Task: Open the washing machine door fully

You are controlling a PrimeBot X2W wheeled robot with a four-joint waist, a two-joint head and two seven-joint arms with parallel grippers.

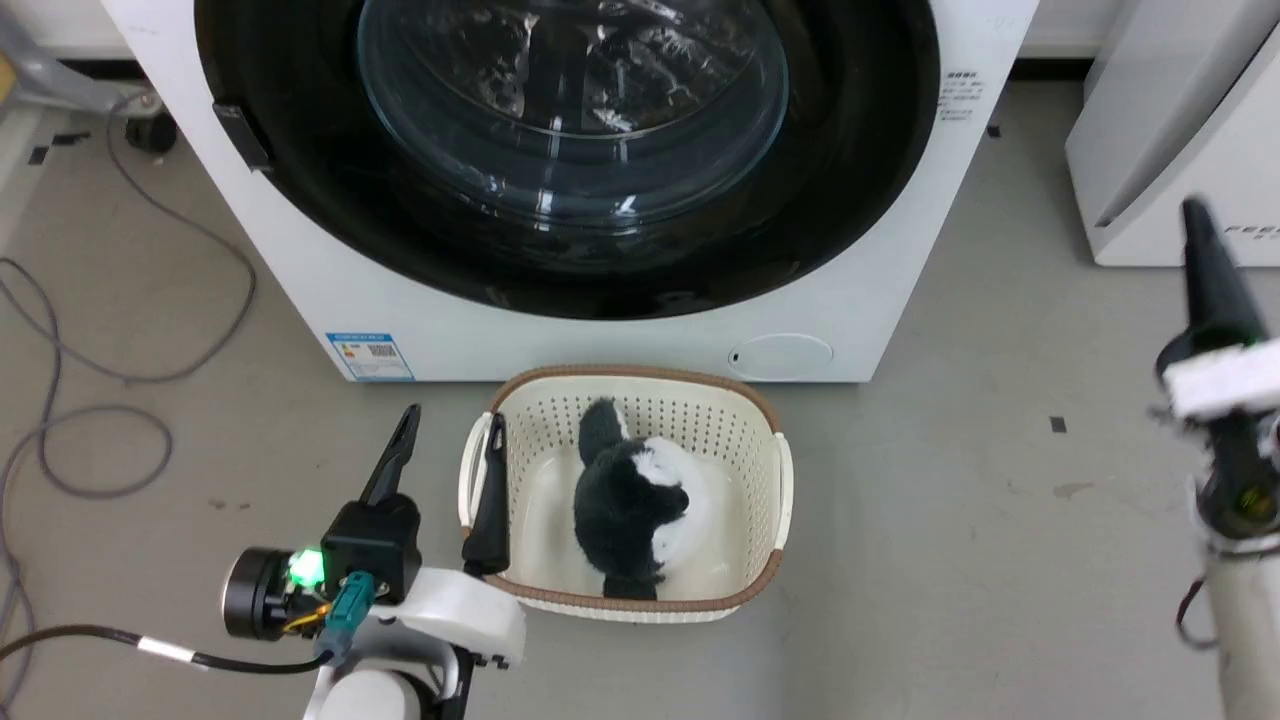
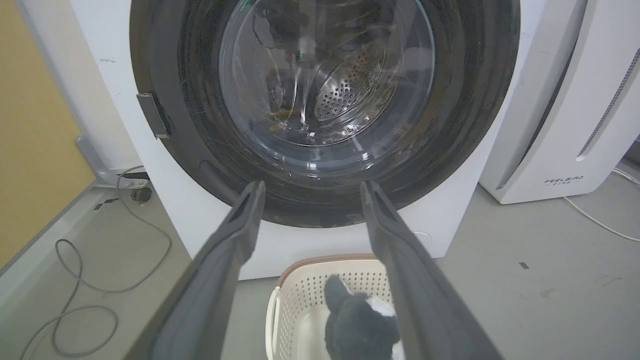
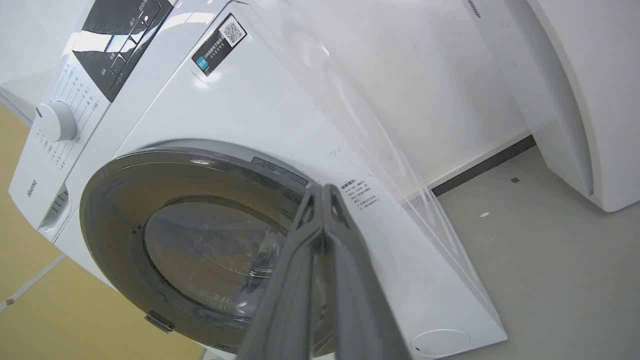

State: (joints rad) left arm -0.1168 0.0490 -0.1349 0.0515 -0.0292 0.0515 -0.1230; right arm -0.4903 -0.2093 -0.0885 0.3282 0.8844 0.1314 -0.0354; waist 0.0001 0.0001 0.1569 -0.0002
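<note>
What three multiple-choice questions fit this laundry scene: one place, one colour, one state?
1. Where is the basket? A) in front of the washing machine B) on top of it C) inside it
2. What colours is the plush toy? A) red and yellow B) black and white C) blue
3. How is the door? A) wide open B) taken off C) shut
Answers: 1 A, it stands below the machine's front; 2 B, dark fur with a white patch; 3 C, it lies flush against the front.
</note>
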